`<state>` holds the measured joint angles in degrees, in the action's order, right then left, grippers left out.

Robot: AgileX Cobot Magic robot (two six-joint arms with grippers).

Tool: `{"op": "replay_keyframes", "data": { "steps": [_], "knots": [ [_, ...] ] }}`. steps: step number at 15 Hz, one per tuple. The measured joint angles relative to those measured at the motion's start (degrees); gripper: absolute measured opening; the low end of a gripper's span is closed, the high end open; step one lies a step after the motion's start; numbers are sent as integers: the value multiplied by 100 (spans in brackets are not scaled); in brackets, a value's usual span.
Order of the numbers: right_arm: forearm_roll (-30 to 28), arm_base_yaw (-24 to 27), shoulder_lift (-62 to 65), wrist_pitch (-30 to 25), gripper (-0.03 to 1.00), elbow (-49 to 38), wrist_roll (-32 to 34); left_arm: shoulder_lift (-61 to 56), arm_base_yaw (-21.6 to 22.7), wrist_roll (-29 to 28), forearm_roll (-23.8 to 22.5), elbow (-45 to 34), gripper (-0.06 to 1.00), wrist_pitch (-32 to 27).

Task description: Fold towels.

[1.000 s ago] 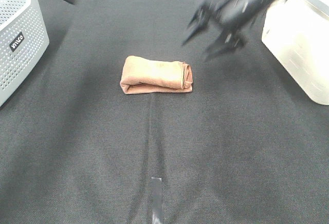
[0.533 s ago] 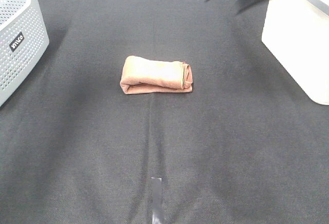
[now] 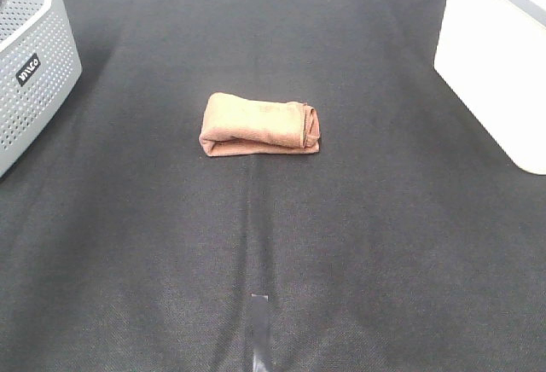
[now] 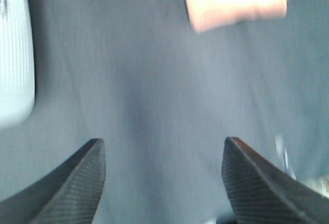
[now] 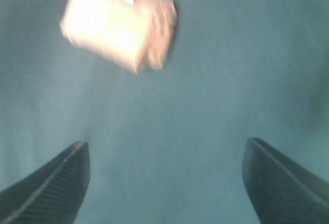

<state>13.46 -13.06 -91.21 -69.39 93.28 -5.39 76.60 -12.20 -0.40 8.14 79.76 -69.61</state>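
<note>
Towel [image 3: 259, 124] lies folded, soft and limp, probably best pinched at its layered edge; both jaws wide open, empty.

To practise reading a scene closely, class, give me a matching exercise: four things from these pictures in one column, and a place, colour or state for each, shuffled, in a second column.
Things:
1. towel
2. basket
3. box
4. strip of tape

Descriptions:
A. grey with small holes, at the left edge of the overhead view
B. brown, folded, in the middle of the black cloth
C. cream, at the right edge
D. thin and pale, on the cloth near the bottom edge

Pairs: 1-B, 2-A, 3-C, 4-D
</note>
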Motion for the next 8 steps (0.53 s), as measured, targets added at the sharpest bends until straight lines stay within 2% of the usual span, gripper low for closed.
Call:
{"op": "replay_keyframes", "data": {
  "steps": [4, 5, 7, 8],
  "knots": [
    [-160, 0, 1484, 6, 77, -1948, 0, -1845, 0, 0, 0, -1627, 63, -6],
    [-218, 0, 1879, 17, 77, -2487, 23, -2624, 0, 0, 0, -2189, 63, -6],
    [-361, 0, 2916, 109, 77, -3638, 132, -3644, 0, 0, 0, -2922, 63, -11],
    [-390, 0, 3151, 132, 77, -3873, 132, -3862, 0, 6, 0, -3100, 63, -11]
  ]
}}
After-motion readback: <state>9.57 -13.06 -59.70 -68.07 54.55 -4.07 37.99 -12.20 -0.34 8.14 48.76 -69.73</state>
